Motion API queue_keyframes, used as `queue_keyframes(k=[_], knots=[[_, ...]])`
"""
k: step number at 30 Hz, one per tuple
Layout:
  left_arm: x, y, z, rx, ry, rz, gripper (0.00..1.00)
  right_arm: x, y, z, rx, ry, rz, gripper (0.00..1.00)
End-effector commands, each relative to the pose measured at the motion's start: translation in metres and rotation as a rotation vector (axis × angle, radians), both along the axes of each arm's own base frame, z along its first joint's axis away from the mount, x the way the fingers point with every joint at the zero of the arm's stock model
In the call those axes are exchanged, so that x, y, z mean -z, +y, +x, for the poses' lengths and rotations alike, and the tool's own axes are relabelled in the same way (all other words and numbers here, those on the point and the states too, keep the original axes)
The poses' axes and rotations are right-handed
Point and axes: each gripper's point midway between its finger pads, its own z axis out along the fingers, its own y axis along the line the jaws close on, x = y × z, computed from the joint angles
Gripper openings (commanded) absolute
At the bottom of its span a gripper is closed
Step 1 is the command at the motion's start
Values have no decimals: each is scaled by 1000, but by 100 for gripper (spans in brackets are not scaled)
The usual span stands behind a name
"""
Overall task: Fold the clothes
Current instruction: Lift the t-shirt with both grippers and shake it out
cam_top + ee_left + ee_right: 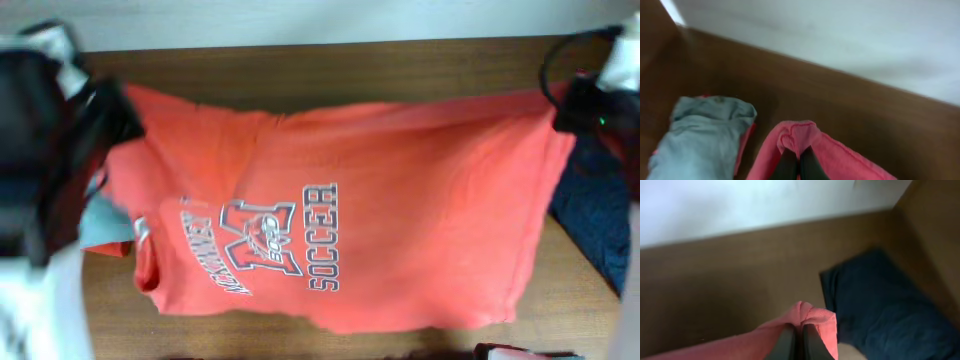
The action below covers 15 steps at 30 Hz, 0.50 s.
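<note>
The orange-red T-shirt (400,220) with white-and-navy lettering hangs stretched across the table, its top edge held at both ends. My left gripper (125,115) is shut on the shirt's left corner; the left wrist view shows the cloth (795,137) pinched between the fingers (799,162). My right gripper (572,105) is shut on the right corner; the right wrist view shows the cloth (812,317) bunched in the fingers (797,337). The lettering side faces up.
A light grey shirt (105,225) lies folded at the left, also in the left wrist view (700,135). A navy shirt (595,225) lies at the right, also in the right wrist view (885,305). The wooden table (330,65) ends at a white wall behind.
</note>
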Motion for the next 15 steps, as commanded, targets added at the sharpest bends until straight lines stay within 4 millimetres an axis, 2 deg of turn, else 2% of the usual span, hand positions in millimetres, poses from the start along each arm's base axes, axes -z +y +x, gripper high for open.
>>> queue_keyframes(k=[1, 3, 5, 6, 7, 8, 10, 11, 12, 15], knots=[[45, 3, 61, -9, 75, 22, 0, 44, -2, 38, -14, 105, 33, 4], [58, 2, 102, 10, 41, 45, 0, 65, -1, 66, -36, 118, 65, 4], [58, -5, 145, 69, -54, 63, 0, 73, 2, 92, -56, 80, 92, 4], [50, -11, 165, 116, -123, 85, 0, 70, 0, 102, -38, 47, 105, 4], [44, -12, 174, 129, -164, 96, 0, 64, -1, 109, -25, 15, 116, 4], [28, -12, 182, 131, -232, 109, 0, 54, -2, 113, -10, -25, 128, 4], [-4, -10, 184, 127, -324, 124, 0, 26, -3, 116, -1, -104, 129, 4], [-27, -7, 181, 119, -376, 131, 0, 7, -3, 117, -5, -147, 122, 4], [-54, -2, 175, 106, -434, 136, 0, -17, -3, 116, -9, -205, 112, 4], [-108, 16, 153, 70, -533, 161, 0, -60, -1, 106, -21, -290, 90, 4]])
